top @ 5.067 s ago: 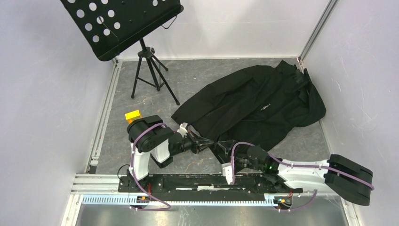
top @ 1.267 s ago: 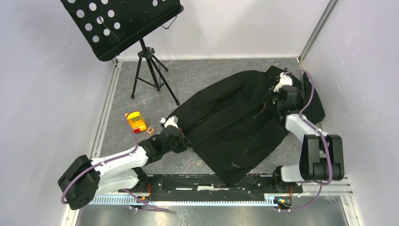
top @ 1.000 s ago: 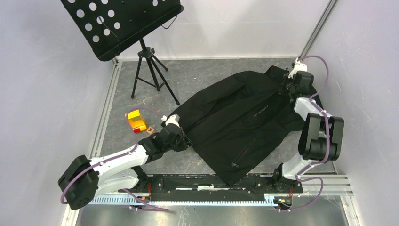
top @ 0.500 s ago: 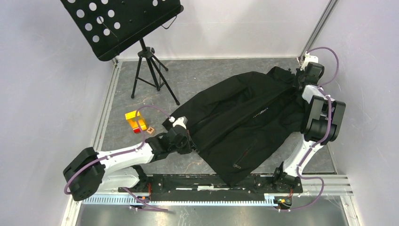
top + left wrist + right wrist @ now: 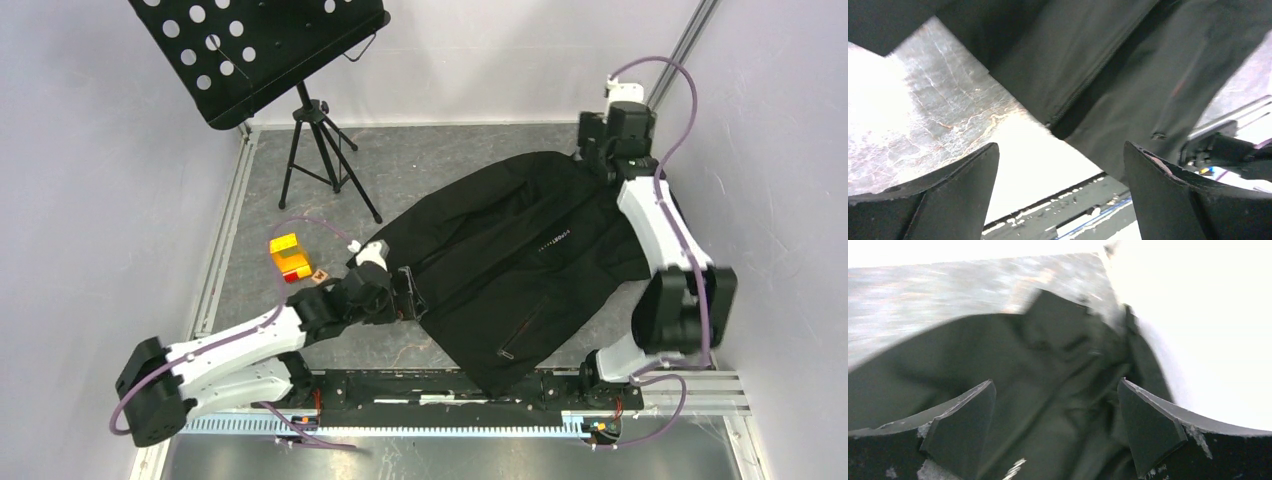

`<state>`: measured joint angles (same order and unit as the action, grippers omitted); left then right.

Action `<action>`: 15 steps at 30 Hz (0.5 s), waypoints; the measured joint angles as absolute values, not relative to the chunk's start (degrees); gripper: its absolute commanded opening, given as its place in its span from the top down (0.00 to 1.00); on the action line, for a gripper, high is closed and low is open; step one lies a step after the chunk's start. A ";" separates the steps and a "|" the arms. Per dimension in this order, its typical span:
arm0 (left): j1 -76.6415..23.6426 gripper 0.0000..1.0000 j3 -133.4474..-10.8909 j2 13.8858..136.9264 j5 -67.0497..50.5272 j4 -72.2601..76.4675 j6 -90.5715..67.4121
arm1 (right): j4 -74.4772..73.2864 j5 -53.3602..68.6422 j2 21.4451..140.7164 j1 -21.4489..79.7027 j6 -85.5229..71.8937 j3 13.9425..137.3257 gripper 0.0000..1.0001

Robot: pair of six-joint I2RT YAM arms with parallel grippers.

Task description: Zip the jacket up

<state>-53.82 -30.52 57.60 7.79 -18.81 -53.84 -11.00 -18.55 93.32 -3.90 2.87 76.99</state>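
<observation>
Jacket point(image 5: 520, 250) is laid toward the far right corner. Left gripper point(image 5: 403, 297) at hem point(image 5: 1048, 122) and right gripper point(image 5: 600, 160) over collar point(image 5: 1068, 340) are held apart, empty; hem's best pinned before pulling.

The left arm lies low from the lower left toward centre frame, the left gripper point(image 5: 408, 297) spread wide. The right arm rises to the upper right, the right gripper point(image 5: 592, 158) also spread.

The jacket point(image 5: 520, 250) is matt black cloth, the table point(image 5: 430, 160) looks like grey veined stone, and my left fingers point(image 5: 948, 197) are matt black plastic.
</observation>
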 measured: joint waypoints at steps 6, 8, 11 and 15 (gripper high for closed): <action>-53.82 0.00 -48.77 48.23 8.40 -33.26 -47.05 | -18.52 -0.99 66.50 6.11 -5.80 71.29 0.02; -53.80 0.00 -58.33 47.94 7.79 -36.53 -43.44 | -19.97 4.08 57.89 5.89 -7.53 68.62 0.02; -53.82 0.00 -75.22 48.60 7.38 -40.97 -37.69 | -24.95 6.90 48.25 5.85 -7.99 68.75 0.02; -53.82 0.00 -94.00 48.90 7.44 -41.98 -30.61 | -33.78 5.78 43.55 5.89 -6.44 80.47 0.03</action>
<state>-53.82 -94.00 48.90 7.44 -41.98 -30.61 -33.78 5.78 43.55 5.89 -6.44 80.47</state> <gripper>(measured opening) 0.994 0.975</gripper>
